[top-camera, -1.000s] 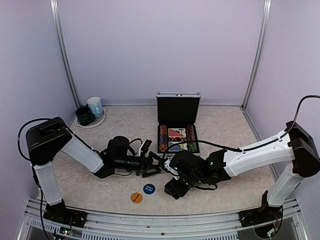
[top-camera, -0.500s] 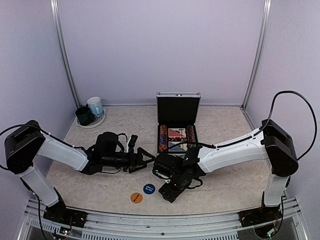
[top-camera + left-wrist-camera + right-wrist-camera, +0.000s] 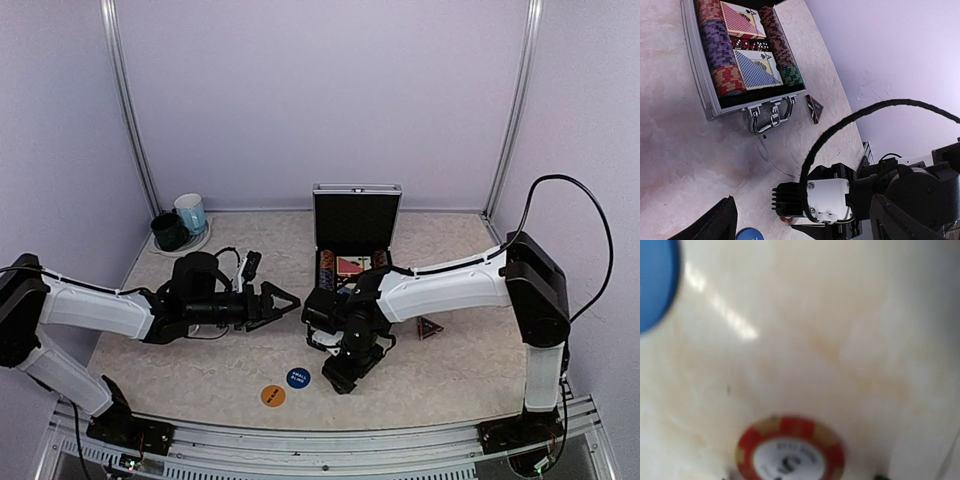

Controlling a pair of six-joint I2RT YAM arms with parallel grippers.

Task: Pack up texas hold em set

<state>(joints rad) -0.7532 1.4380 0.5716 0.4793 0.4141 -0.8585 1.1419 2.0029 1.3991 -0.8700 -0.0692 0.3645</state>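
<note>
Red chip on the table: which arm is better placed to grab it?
Likely right. The right end effector hangs just over the red chip, close in its wrist view; the left end effector sits off to the side.

Your left arm [image 3: 100, 308]: stretched low, pointing right. Your left gripper [image 3: 288, 304]: jaws spread wide. Your right arm [image 3: 450, 285]: reaching left, wrist bent downward. Your right gripper [image 3: 343, 374]: jaws part open.

Chip stacks [image 3: 715, 45] and card decks [image 3: 757, 70] are set in the case [image 3: 696, 50], with its lid [image 3: 357, 215] stood up behind. A triangular marker [image 3: 430, 327] is laid at the case's front right. A round button [image 3: 298, 377] and a second round button [image 3: 273, 395] are laid before the case, leftward. Two mugs [image 3: 170, 232] are kept far to its left.
</note>
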